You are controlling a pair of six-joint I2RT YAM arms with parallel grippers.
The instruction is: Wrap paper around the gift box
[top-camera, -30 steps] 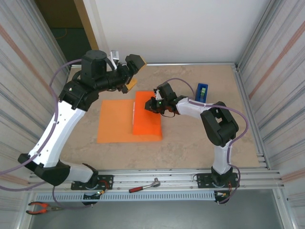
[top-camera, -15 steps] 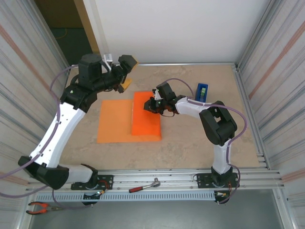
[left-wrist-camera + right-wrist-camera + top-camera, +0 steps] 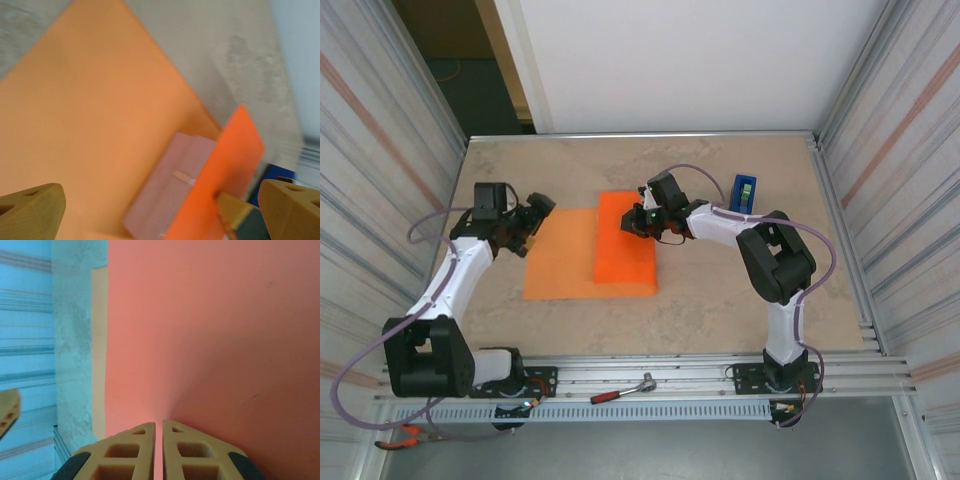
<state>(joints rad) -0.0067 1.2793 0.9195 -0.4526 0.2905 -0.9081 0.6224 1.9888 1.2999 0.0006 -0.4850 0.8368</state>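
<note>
The orange paper [image 3: 558, 258] lies flat on the table, and its right part is folded over leftward as a brighter flap [image 3: 628, 245]. In the left wrist view the pale pink gift box [image 3: 167, 197] shows under the raised flap [image 3: 235, 160], resting on the paper [image 3: 85, 115]. My right gripper [image 3: 638, 220] is shut on the flap, its fingers [image 3: 140, 450] nearly touching with paper [image 3: 215, 325] stretching away in front. My left gripper [image 3: 537, 214] hangs low at the paper's left edge, open wide and holding nothing, its fingertips [image 3: 30, 210] far apart.
A blue tape dispenser [image 3: 744, 192] stands behind my right arm. A ratchet wrench [image 3: 623, 390] lies on the front rail and red pliers [image 3: 405, 435] at the near left. Corrugated walls close in both sides.
My left arm has swung down from the back of the table to the paper's left edge, still open. My right gripper stayed on the flap.
</note>
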